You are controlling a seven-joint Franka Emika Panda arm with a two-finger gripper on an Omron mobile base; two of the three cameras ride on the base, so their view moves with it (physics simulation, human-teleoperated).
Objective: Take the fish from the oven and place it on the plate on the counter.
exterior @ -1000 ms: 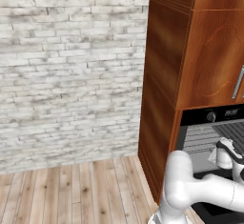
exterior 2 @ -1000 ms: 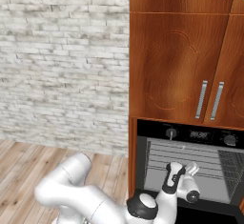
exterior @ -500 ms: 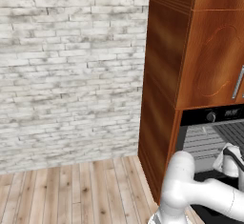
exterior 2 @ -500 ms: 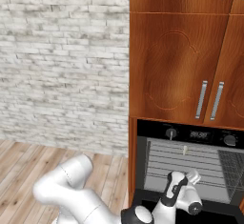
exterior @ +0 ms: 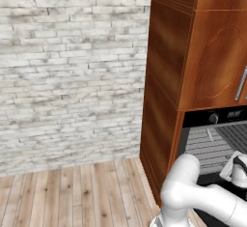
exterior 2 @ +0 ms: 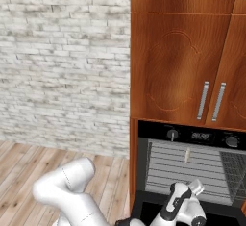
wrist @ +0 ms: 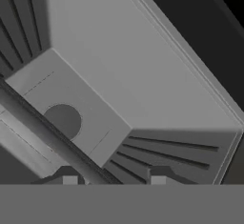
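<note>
The oven stands open, showing a grey inside with wire racks. The fish, small, slender and silvery, lies on the upper rack near the middle; it also appears as a pale sliver in the left base view. My gripper hangs low in front of the oven's mouth, below the fish and apart from it. Its two fingertips stand apart with nothing held, and a rack bar crosses the view just ahead of them. The plate and the counter are out of view.
Reddish-brown cabinets with metal handles rise above the oven, and a tall wood side panel flanks it on the left. A white brick wall and bare wooden floor lie to the left.
The hand has dropped lower in front of the oven and shifted slightly right. The fish has moved outward along with the rack.
</note>
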